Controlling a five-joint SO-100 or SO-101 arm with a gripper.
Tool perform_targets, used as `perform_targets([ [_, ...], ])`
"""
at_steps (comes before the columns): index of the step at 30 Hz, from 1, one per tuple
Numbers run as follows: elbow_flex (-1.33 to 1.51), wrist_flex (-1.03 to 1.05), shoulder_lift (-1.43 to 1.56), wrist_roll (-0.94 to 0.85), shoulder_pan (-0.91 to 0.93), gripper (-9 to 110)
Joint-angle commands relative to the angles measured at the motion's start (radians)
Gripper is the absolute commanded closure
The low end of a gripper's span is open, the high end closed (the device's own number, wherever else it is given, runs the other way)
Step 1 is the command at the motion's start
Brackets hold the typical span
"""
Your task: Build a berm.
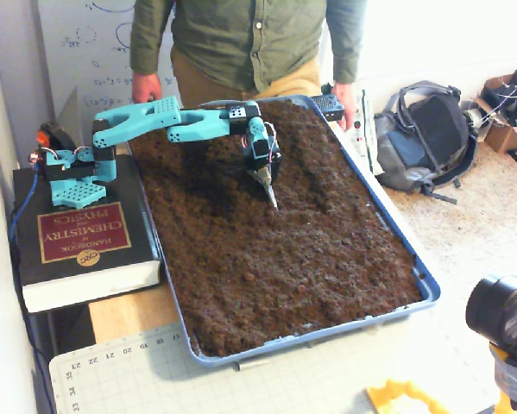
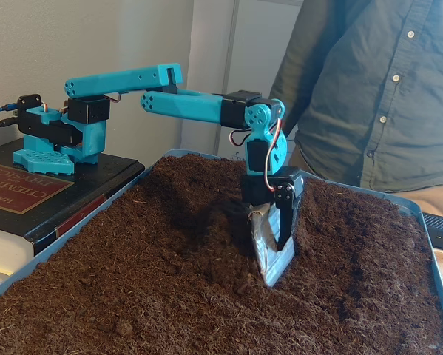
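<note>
the berm [image 1: 314,177] shows in the upper middle of a fixed view as a low ridge of loose dark soil running from the far end of the tray down and to the right, with a shadowed trough along its left flank. in the other fixed view the same raised soil [image 2: 339,222] sits right of centre, sloping down toward the tool. the gripper [image 1: 269,195] stands in that trough, just left of the ridge, pointing nearly straight down with its pale tip touching or slightly dug into the soil. in the low fixed view the gripper [image 2: 272,270] appears as a narrow silvery wedge; the fingers [image 2: 264,240] lie close together with no gap visible between them, and nothing can be seen held, though soil hides the very tip. the teal arm [image 1: 189,125] reaches across from the upper left, its base [image 1: 72,172] bolted on a thick black book [image 1: 77,237] at the left edge. the soil fills a blue tray [image 1: 424,289] taking up the middle of the frame. a person in a green shirt [image 1: 241,39] stands at the far end, one hand [image 1: 146,86] at upper left. a grey backpack [image 1: 431,138] lies on the floor at the right.
</note>
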Motion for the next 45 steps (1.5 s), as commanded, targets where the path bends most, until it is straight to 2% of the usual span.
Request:
perform_targets([
  [1,-0.014,0.032,0.178,0.005,-0.006,101],
  [12,0.003,-0.199,0.538,0.008,0.000,101],
  [16,0.018,-0.089,0.624,0.008,-0.008,101],
  [24,0.137,0.425,0.652,-0.011,-0.034,101],
  [34,0.407,0.405,0.673,-0.012,-0.035,101],
  [41,0.477,0.407,0.853,-0.012,-0.051,101],
  [45,0.630,0.407,0.966,-0.015,-0.060,101],
])
